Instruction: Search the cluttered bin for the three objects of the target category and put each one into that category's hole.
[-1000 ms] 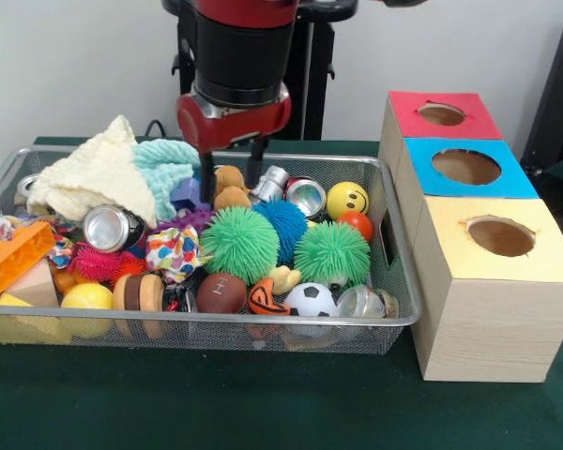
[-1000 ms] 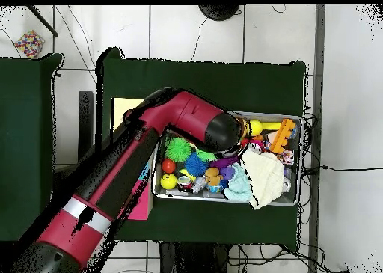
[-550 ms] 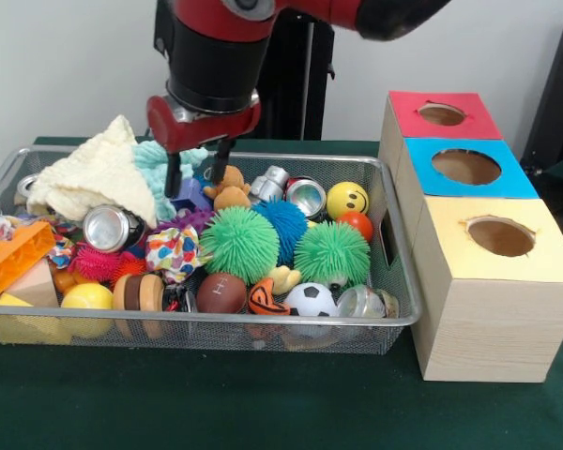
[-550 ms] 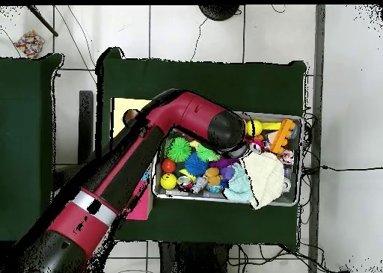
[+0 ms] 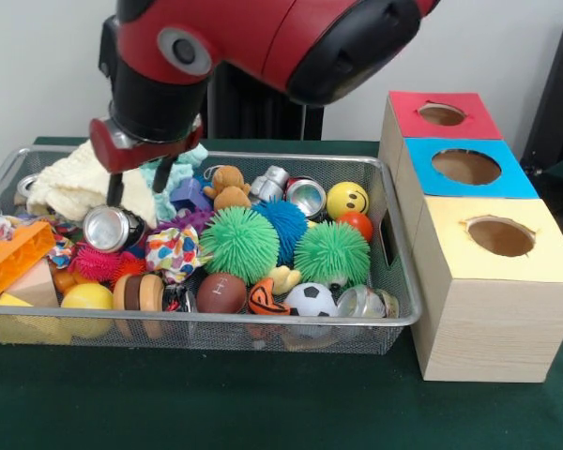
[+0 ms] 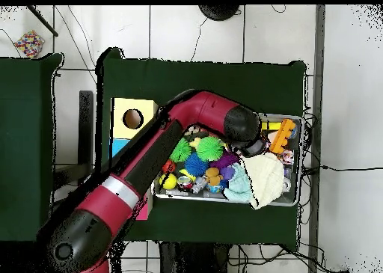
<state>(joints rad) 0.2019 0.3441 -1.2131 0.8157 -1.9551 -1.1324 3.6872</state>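
Observation:
My gripper (image 5: 134, 186) hangs open over the left part of the wire bin (image 5: 263, 321), with nothing between its fingers. Its tips stand just above a silver can (image 5: 111, 228) that lies on its side, and in front of the cream cloth (image 5: 94, 178) and the teal cloth (image 5: 174, 164). A second silver can (image 5: 306, 197) lies near the smiley ball (image 5: 347, 199). A third can (image 5: 25, 187) peeks out at the bin's far left. In the overhead view the arm's end (image 6: 247, 128) covers the gripper.
Three boxes with holes stand right of the bin: red (image 5: 441, 114), blue (image 5: 465, 166), yellow (image 5: 500, 236). The bin also holds green spiky balls (image 5: 239, 244), a blue spiky ball (image 5: 286, 220), a teddy bear (image 5: 230, 187), a football (image 5: 311, 300) and an orange block (image 5: 14, 258).
In the front view the arm has swung left, from above the teddy bear to above the silver can by the cloths. The gripper stays open and empty.

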